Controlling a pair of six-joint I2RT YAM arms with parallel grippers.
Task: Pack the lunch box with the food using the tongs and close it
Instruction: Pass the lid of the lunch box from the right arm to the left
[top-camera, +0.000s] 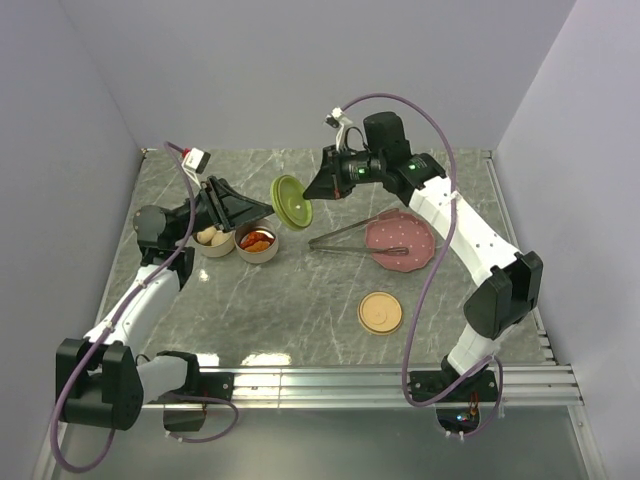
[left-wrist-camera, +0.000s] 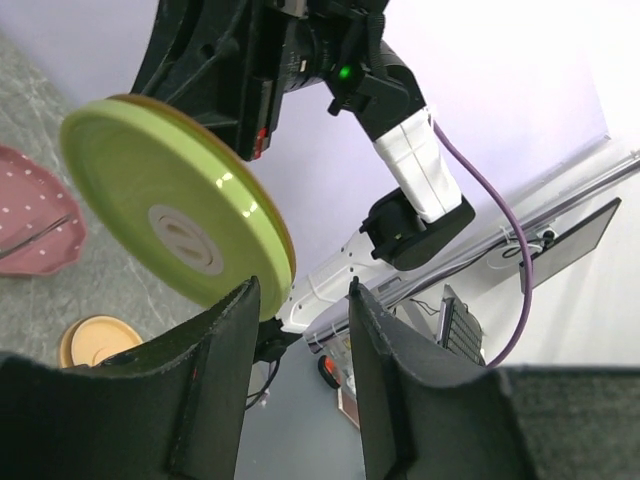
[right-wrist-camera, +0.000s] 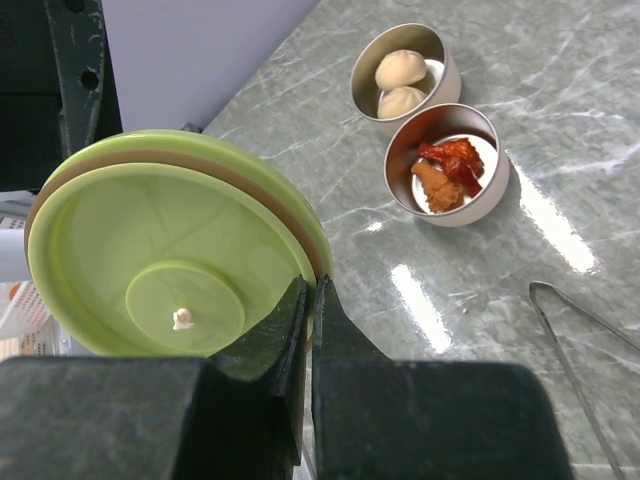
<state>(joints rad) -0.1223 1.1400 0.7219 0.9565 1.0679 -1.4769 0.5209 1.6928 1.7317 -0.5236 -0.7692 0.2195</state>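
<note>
We judge the packing done. The red-orange chunks (right-wrist-camera: 447, 170) sit in one metal tin (right-wrist-camera: 470, 212) and the pale balls (right-wrist-camera: 400, 82) in the second tin (right-wrist-camera: 453, 85), touching it, both uncovered at the upper right of the right wrist view.

The tongs (top-camera: 350, 233) lie at the top view's centre, open ends over the pink plate (top-camera: 418, 252).

Closing is left. The right gripper (right-wrist-camera: 310, 310) pinches the rim of the green lid (top-camera: 291, 200) in mid-air. The left gripper (left-wrist-camera: 300, 290) has its jaws apart beside the lid, gripping nothing. A tan lid (top-camera: 381, 312) waits lower right.
</note>
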